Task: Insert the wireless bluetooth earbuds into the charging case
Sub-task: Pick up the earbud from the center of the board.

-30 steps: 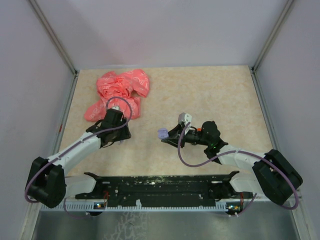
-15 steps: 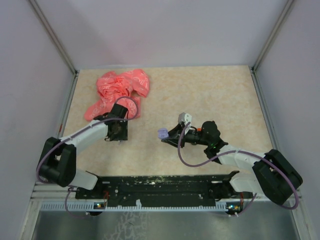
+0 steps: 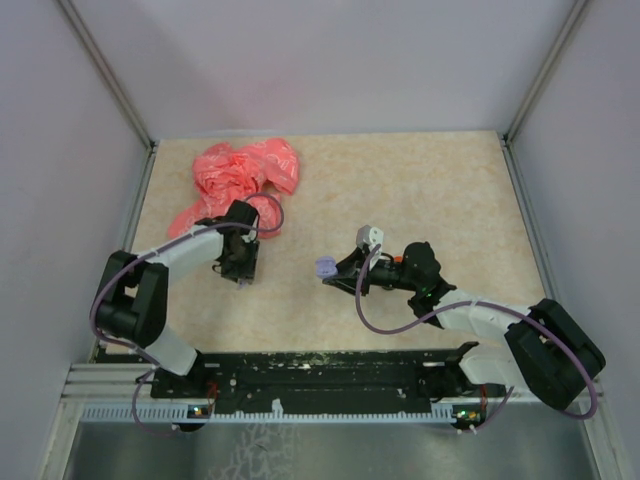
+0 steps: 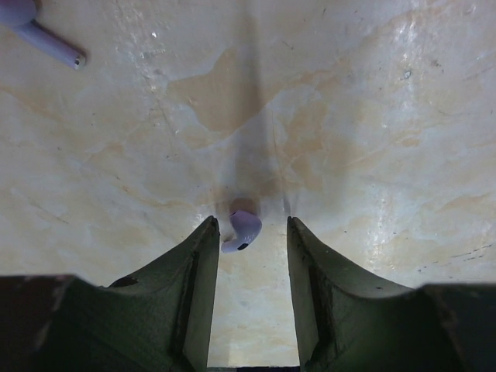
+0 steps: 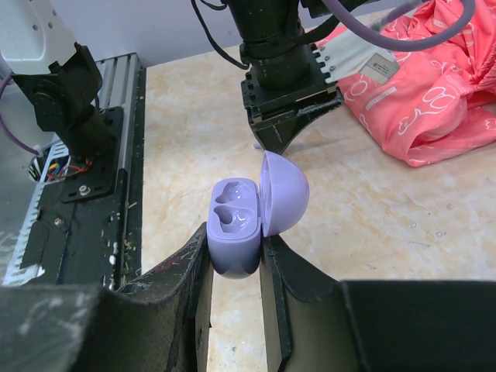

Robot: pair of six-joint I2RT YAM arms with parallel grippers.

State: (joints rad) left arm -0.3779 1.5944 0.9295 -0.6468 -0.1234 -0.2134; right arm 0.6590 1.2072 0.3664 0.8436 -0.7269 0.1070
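As I look down from above, the left gripper (image 3: pixel 243 276) points at the marbled beige table (image 3: pixel 420 190) beside a crumpled pink plastic bag (image 3: pixel 240 170). On the left wrist camera I see its jaws partly apart around a small pale purple stemmed earbud (image 4: pixel 244 229) lying on the table, with a second pale purple earbud (image 4: pixel 43 39) well apart. On the right wrist camera the right gripper (image 5: pixel 235 252) clamps a pale purple plastic charging case (image 5: pixel 232 225), its lid open and both sockets empty.

The left arm (image 3: pixel 185 255) folds sharply at the elbow and reaches inward, with the left gripper (image 4: pixel 252 223) pointing down, fingers parted. The right arm (image 3: pixel 470 315) stretches low toward the centre, with the right gripper (image 5: pixel 235 242) clamped on the charging case (image 5: pixel 240 225)
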